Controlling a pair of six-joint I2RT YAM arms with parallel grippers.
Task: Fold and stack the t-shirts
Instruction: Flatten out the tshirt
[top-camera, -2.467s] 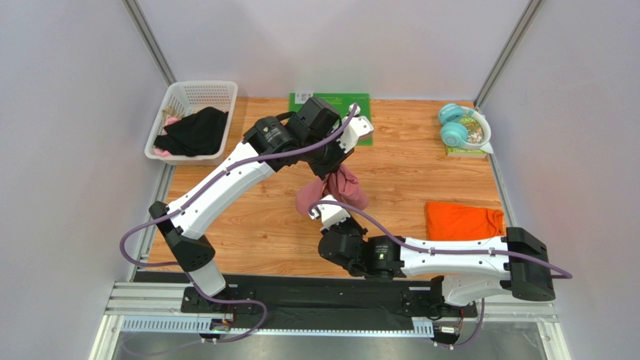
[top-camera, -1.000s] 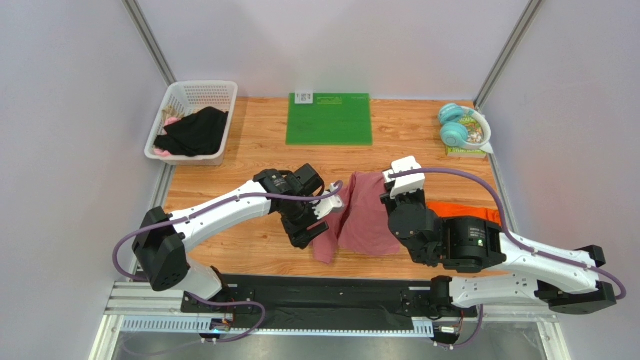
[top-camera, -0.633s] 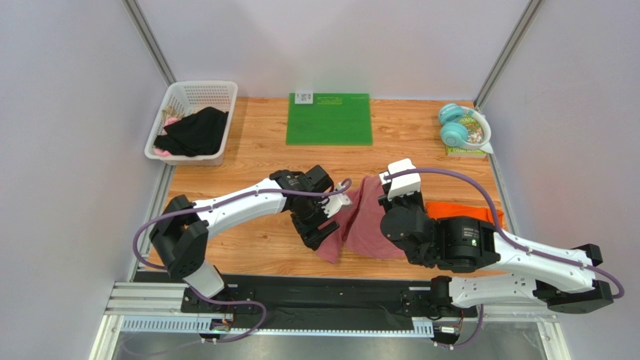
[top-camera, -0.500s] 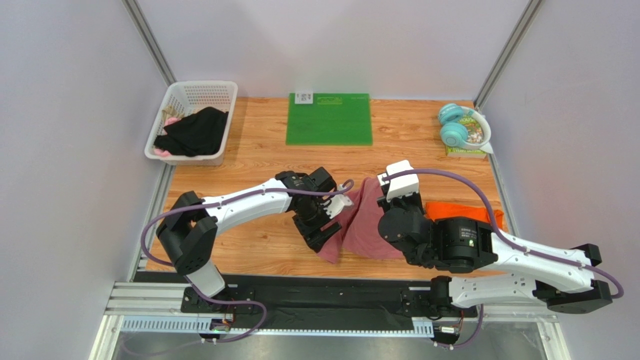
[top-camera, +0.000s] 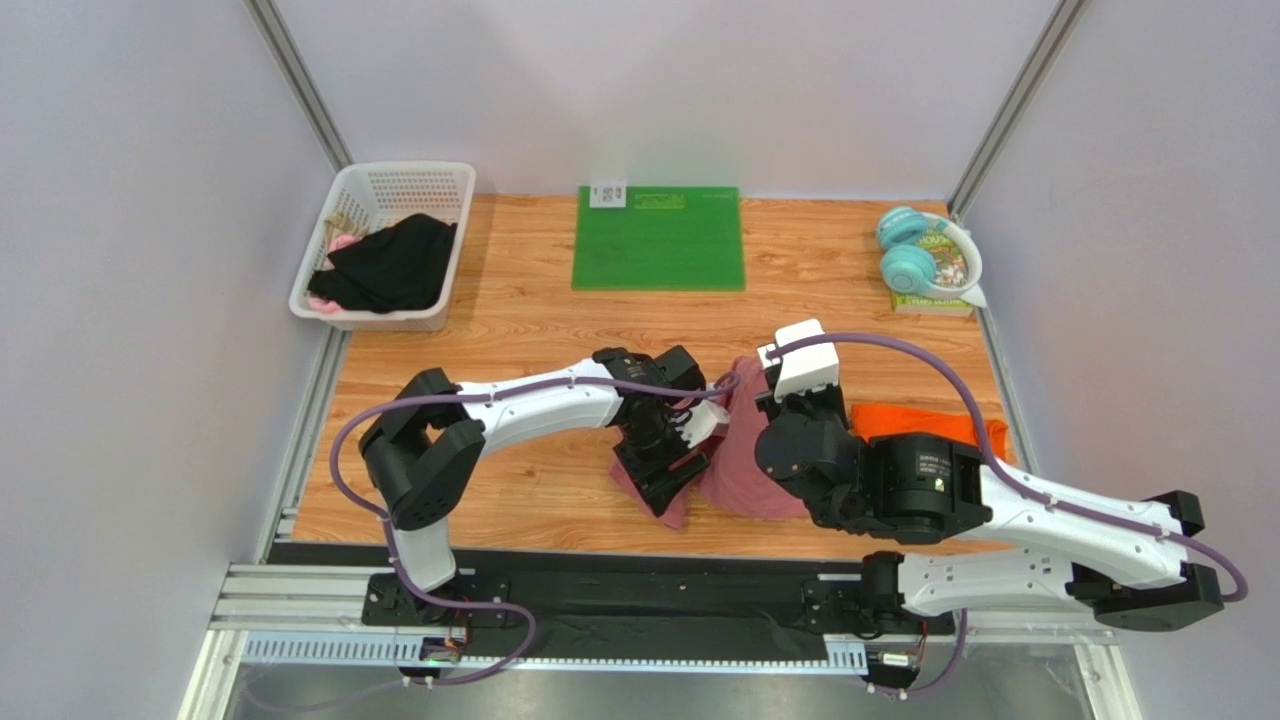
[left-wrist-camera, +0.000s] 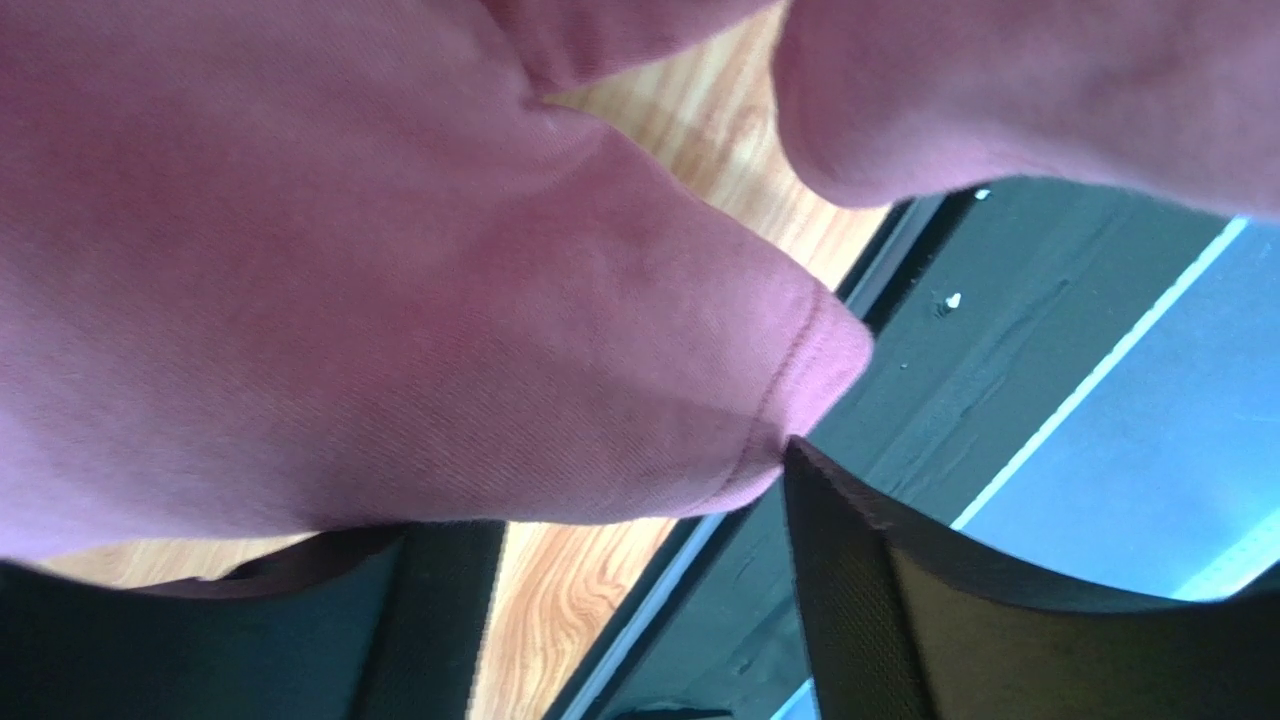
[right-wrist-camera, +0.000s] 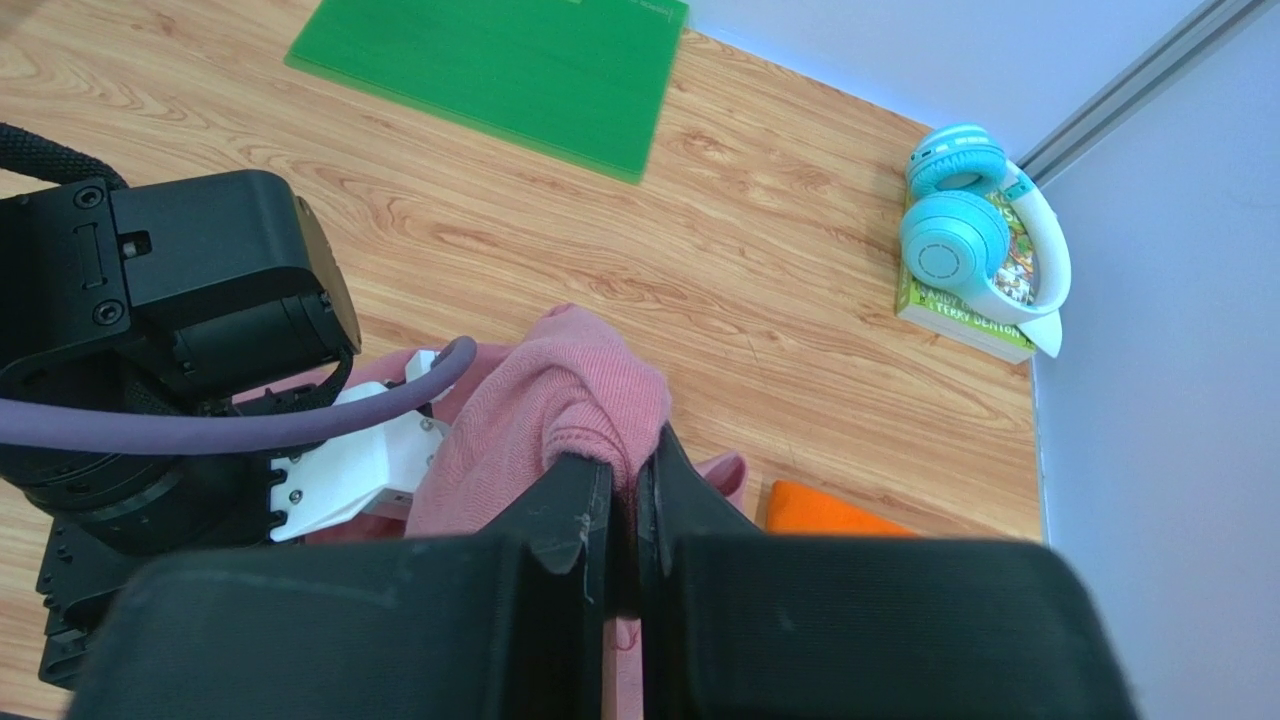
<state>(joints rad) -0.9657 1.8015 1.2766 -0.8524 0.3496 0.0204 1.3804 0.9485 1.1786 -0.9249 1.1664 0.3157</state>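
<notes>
Two grippers, one shirt, so here's what we're seeing. The right gripper (right-wrist-camera: 628, 477) is clamped tight on a bunched fold of the pink t-shirt (right-wrist-camera: 579, 393), and the cloth puffs up just past its tips. The left gripper (left-wrist-camera: 616, 510) has its jaws spread apart. In its wrist view a hemmed lobe of that same shirt sits right at the fingers (left-wrist-camera: 902, 600), with bare wood showing in the gap between them. We read that one as let go, not gripping.

From the top view both grippers sit close together, with the pink shirt crumpled between and under them. It's close to the near edge of the table (top-camera: 526, 300), roughly midway along it. We can't tell how much of it is lifted off the wood.

The orange t-shirt (top-camera: 909, 423) lies just right of the pink one, toward the right edge, and the right arm hides most of it. We can't say whether the two shirts touch.

Further out, a green mat (top-camera: 658, 237) lies flat at the middle of the far edge. A white basket (top-camera: 406, 170) with black cloth (top-camera: 383, 263) in it sits at the far left corner. Teal headphones (top-camera: 909, 248) rest on a book (right-wrist-camera: 977, 312) at the far right corner.
</notes>
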